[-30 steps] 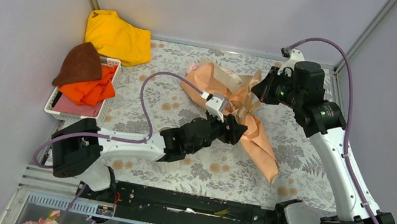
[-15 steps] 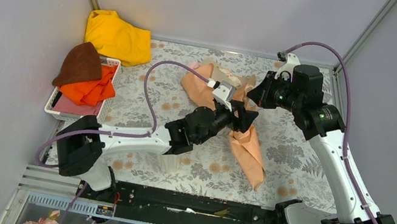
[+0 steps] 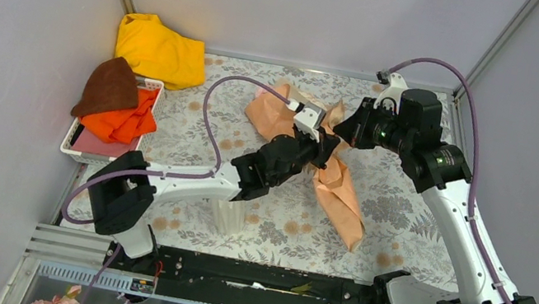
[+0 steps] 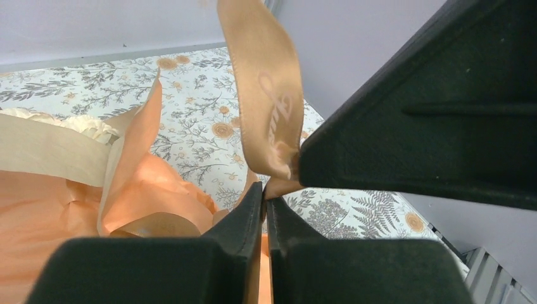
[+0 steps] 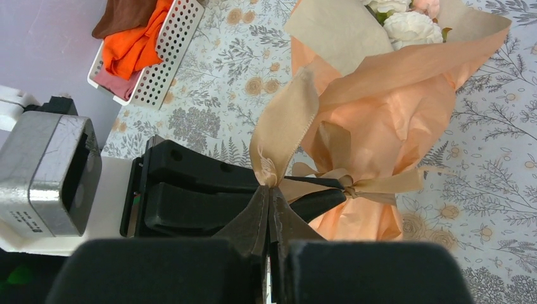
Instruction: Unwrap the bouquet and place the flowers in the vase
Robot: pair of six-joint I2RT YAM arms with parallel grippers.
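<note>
Pinching ribbon (image 4: pixel 269 120), left tool (image 4: pixel 266 201) beside bouquet (image 4: pixel 158 190)

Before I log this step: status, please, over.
Left pincer and right pincer shut on ribbon. Bouquet wrapped, bow knotted. Vase partly under left arm.

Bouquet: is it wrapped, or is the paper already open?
Wrapped. The paper encloses the roses, and the ribbon is knotted around its narrow part.
</note>
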